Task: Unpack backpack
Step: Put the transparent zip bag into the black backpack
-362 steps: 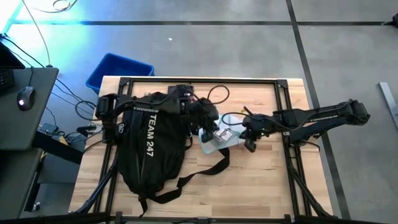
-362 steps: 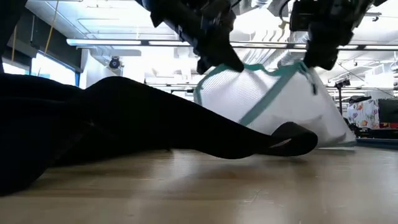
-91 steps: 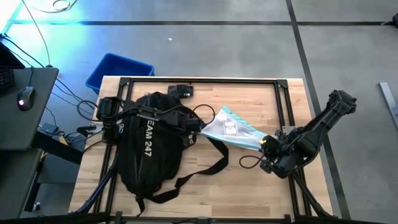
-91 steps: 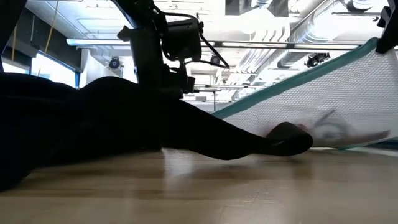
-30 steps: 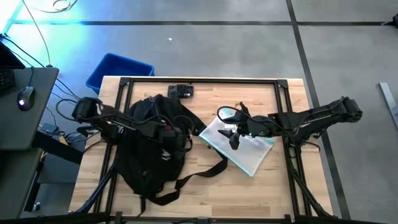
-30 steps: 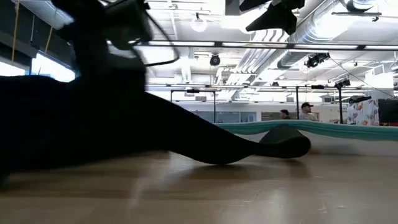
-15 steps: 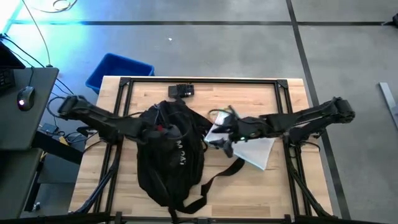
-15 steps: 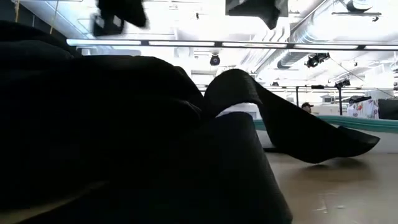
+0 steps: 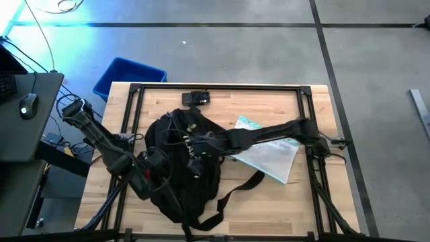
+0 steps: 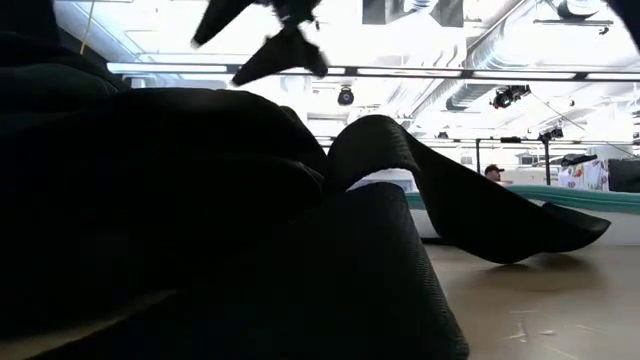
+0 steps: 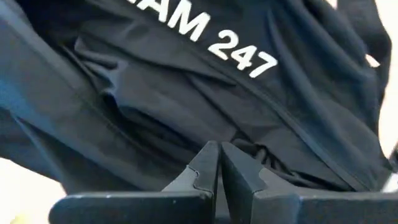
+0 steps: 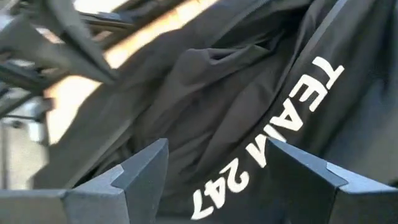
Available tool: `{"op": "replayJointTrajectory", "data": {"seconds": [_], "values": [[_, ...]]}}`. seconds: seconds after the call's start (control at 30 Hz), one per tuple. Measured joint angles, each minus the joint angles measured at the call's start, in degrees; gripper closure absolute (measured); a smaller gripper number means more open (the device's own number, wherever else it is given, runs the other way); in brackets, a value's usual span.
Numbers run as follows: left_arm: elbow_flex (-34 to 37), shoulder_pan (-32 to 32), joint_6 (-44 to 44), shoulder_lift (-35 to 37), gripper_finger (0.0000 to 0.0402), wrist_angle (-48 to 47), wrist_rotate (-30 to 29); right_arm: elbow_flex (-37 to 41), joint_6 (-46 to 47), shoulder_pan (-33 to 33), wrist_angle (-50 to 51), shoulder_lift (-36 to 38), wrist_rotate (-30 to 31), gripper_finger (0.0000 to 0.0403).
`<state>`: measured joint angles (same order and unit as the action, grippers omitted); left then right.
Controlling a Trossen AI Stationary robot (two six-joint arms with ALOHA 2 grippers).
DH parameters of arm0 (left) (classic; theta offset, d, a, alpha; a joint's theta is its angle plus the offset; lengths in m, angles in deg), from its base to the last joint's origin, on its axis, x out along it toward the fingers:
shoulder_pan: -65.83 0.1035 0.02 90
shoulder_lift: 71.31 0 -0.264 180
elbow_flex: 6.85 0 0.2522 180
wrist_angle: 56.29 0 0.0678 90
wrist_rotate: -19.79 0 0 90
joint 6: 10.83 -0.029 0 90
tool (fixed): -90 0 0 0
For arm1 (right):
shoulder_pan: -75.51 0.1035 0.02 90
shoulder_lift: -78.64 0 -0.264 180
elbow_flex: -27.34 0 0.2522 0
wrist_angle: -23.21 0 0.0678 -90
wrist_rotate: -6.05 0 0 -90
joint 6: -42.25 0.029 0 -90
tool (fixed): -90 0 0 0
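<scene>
The backpack (image 9: 185, 165) lies crumpled mid-table, contents unseen, a mesh pouch (image 9: 269, 153) flat beside it toward the open right edge; the left gripper (image 9: 149, 163) is shut and empty above the backpack, the right gripper (image 9: 197, 149) spread above it.

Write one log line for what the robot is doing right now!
left gripper: shut, at backpack | right gripper: open over backpack | mesh pouch: out, on table

backpack (image 9: 185, 165) mid-table, mesh pouch (image 9: 272, 153) just right of it; small device (image 9: 195, 98) behind; bin (image 9: 127, 75) beyond the table's (image 9: 282, 202) far-left corner
</scene>
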<state>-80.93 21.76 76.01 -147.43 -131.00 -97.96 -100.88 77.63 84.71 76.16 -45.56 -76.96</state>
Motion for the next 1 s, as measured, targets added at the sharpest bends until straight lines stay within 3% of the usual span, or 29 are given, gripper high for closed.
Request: {"op": "replayJointTrajectory", "data": {"seconds": [0.13,0.23,0.33,0.6,0.7,0.87,1.0], "values": [[4.64,-1.14,5.36,-1.32,0.0401,4.03,-0.60,-14.28,3.27,-1.05,13.54,-10.18,1.54,0.0160],[7.49,-1.12,5.95,-1.99,0.0401,8.86,-2.98,-20.69,4.97,-1.76,18.99,-16.25,1.08,0.0169],[10.18,-0.91,5.77,-2.74,0.0401,13.04,-3.16,-17.06,9.14,-2.54,17.31,-17.04,-3.25,0.0176],[16.62,-0.53,5.62,-5.79,0.0401,25.88,-4.57,-7.78,10.68,-3.23,14.28,-17.66,-4.18,0.0192],[18.55,-0.03,8.52,-8.16,0.0401,26.84,-4.11,-6.26,10.66,-3.30,12.86,-17.49,-5.02,0.0239],[20.82,0.54,12.75,-11.04,0.0401,26.84,-1.17,-8.25,8.00,-2.31,12.98,-17.61,-6.22,0.0371],[20.91,-0.07,15.43,-12.00,0.0402,24.57,1.43,-12.46,4.39,-1.93,15.75,-17.41,-7.01,0.0395]]}}
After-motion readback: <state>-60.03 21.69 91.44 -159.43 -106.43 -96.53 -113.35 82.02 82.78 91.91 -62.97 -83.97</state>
